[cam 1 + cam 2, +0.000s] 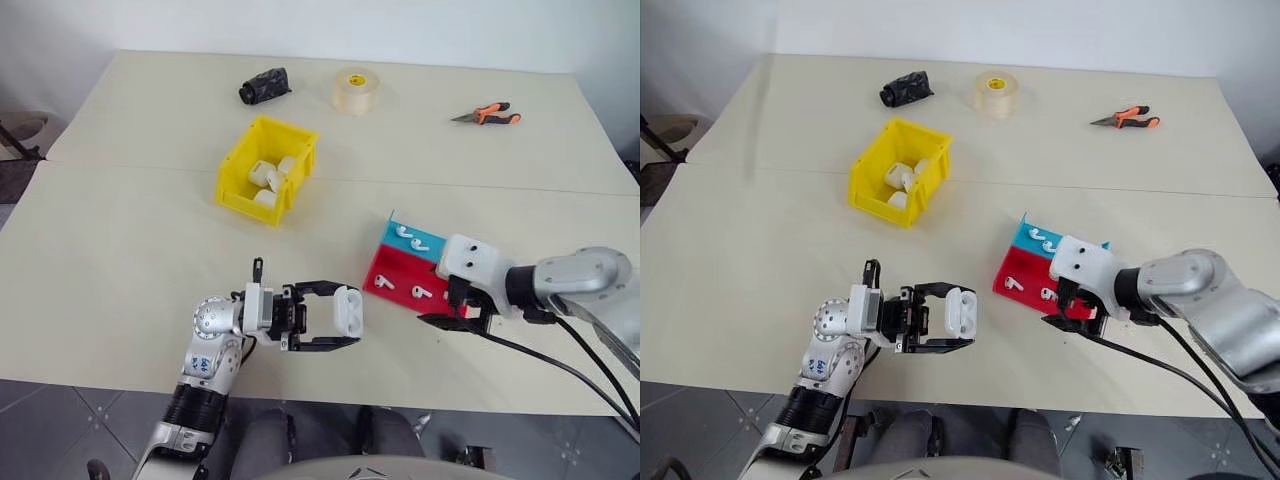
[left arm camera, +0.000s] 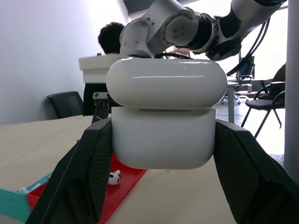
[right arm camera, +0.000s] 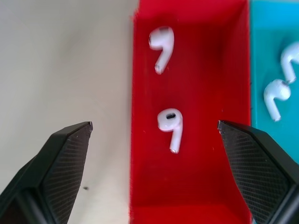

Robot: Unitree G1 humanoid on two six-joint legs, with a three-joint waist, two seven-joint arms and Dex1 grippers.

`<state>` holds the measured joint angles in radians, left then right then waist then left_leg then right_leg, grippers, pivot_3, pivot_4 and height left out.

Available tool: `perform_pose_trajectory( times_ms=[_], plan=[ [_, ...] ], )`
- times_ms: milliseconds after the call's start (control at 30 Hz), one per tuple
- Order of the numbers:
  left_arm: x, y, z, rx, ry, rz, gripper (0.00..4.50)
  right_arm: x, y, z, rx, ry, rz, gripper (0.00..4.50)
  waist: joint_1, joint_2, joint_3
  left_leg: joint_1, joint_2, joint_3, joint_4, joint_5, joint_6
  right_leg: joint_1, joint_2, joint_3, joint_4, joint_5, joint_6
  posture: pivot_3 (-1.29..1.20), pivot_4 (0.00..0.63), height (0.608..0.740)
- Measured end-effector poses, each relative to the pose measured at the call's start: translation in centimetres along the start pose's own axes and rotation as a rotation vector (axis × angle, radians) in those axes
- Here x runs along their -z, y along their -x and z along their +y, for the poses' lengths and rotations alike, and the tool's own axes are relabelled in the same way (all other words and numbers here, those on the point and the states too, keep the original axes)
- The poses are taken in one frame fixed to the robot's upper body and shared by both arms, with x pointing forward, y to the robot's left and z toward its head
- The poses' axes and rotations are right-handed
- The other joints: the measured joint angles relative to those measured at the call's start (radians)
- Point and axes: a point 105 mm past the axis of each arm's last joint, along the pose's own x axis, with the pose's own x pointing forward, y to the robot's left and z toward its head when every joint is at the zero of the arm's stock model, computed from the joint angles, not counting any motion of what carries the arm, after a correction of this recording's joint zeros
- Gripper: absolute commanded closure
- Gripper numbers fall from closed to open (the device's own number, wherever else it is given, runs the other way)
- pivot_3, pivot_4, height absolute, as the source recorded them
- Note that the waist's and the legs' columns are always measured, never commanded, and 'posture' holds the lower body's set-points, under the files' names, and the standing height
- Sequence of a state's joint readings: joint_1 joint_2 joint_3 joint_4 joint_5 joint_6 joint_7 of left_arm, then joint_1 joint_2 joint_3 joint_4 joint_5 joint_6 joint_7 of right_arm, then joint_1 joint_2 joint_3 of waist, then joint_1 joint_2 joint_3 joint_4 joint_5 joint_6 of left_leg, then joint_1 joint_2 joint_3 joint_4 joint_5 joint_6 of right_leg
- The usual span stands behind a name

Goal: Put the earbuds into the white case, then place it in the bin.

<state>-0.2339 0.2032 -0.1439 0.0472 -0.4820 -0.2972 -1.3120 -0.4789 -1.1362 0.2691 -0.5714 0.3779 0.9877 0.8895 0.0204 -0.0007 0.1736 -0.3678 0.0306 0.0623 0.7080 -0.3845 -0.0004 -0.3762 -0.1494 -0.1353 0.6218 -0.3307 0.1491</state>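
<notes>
Tabletop point(image 1: 120, 260): left gripper point(image 1: 345, 318) level, clamping white case point(image 1: 348, 306); right gripper point(image 3: 154, 135) wide, angled down over earbuds point(image 3: 170, 123).

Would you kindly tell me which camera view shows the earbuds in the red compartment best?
The right wrist view: two tiny glossy white stemmed earbuds lie there, shapes plain. Both eye views show them as small specks; the left wrist view catches one beneath the case.

1. A beige table point(image 1: 120, 260) carries everything.
2. On it: a yellow bin point(image 1: 266, 168), a red-and-blue tray point(image 1: 405, 262), a tape roll point(image 1: 356, 89), pliers point(image 1: 488, 115).
3. A dark bundle point(image 1: 264, 85), possibly rolled cloth, lies beside the tape roll.
</notes>
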Motion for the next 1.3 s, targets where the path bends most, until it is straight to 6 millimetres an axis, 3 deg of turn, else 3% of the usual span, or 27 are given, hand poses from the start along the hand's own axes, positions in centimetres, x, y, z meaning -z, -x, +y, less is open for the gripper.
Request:
perform_pose_trajectory(
  times_ms=[300,433,667,1300],
  plan=[
    [0.0,-0.5,-0.3,-0.012,0.013,-0.005,1.7,0.1,-1.3,-1.3,0.021,0.078,0.095,0.0,0.0,0.0,0.0,-0.001,0.0,0.0,0.002,0.0,0.0,0.0,0.0,0.0,0.0,0.0,0.0,0.0,0.15,0.74],
    [0.0,-0.4,-0.3,-0.006,0.013,0.007,1.7,0.5,-1.8,-1.5,0.011,0.103,0.135,0.96,0.0,0.0,0.0,-0.001,0.0,0.0,0.002,0.0,0.0,0.0,0.0,0.0,0.0,0.0,0.0,0.0,0.15,0.74],
    [-0.2,-0.4,0.0,-0.002,0.002,0.009,1.7,0.3,-1.9,-1.8,0.006,0.121,0.136,3.36,0.0,0.0,0.0,-0.001,0.0,0.0,0.002,0.0,0.0,0.0,0.0,-0.001,0.0,0.0,0.0,0.0,0.15,0.74],
    [-0.1,-0.5,0.0,-0.002,0.013,0.01,1.7,-0.3,-2.5,-1.3,-0.029,0.248,0.125,3.36,0.0,0.0,0.0,-0.001,0.0,0.0,0.002,0.0,0.0,0.0,0.0,-0.001,0.0,0.0,0.0,0.0,0.15,0.74]
  ],
)
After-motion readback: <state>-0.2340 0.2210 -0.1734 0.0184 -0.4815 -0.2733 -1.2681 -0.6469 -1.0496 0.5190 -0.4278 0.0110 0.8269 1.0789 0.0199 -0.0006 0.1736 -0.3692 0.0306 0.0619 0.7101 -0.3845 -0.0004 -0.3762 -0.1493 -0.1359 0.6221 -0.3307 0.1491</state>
